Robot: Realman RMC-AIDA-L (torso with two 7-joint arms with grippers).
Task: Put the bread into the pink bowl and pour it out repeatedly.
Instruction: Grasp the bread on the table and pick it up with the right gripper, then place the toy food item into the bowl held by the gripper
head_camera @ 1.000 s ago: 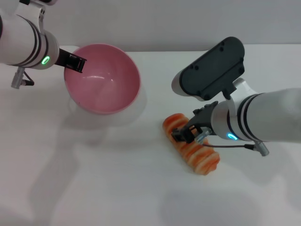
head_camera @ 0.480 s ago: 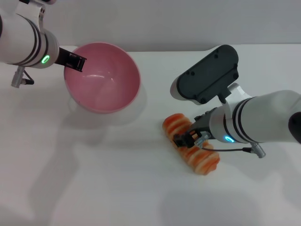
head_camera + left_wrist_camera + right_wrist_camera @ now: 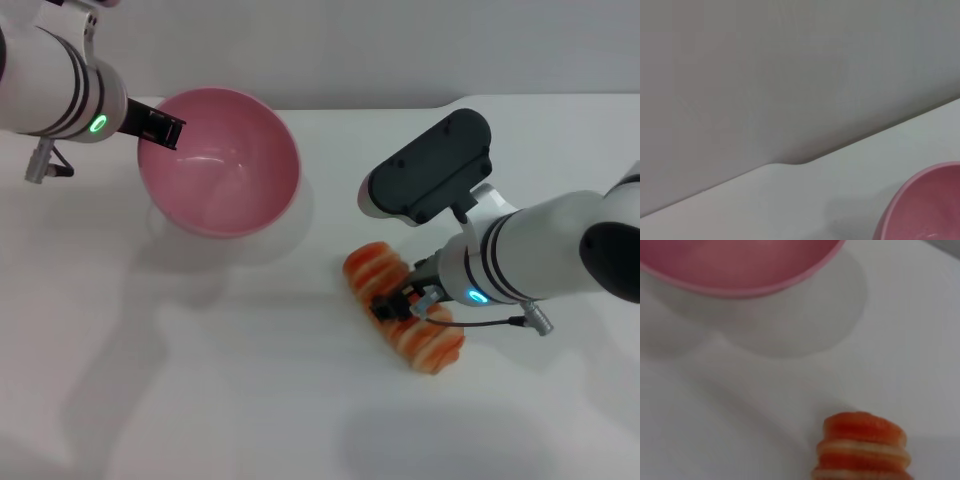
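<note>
Head view: pink bowl [image 3: 219, 162] held tilted above the white table [image 3: 250, 380] at far left, its rim clamped in the left gripper [image 3: 158, 129]; bread [image 3: 404, 320] lying on the table at right, well apart from the bowl, with the right gripper [image 3: 396, 302] down over its middle, fingers straddling it, grip not discernible. Left wrist view: bowl's rim [image 3: 925, 200], table edge, grey wall [image 3: 765, 75]. Right wrist view: striped end of bread [image 3: 864, 447] on the table, bowl [image 3: 735, 265] beyond.

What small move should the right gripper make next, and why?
Probably close on the bread and lift it. The right gripper is down at the loaf's middle on the table, while the left gripper holds the empty pink bowl by its rim.
</note>
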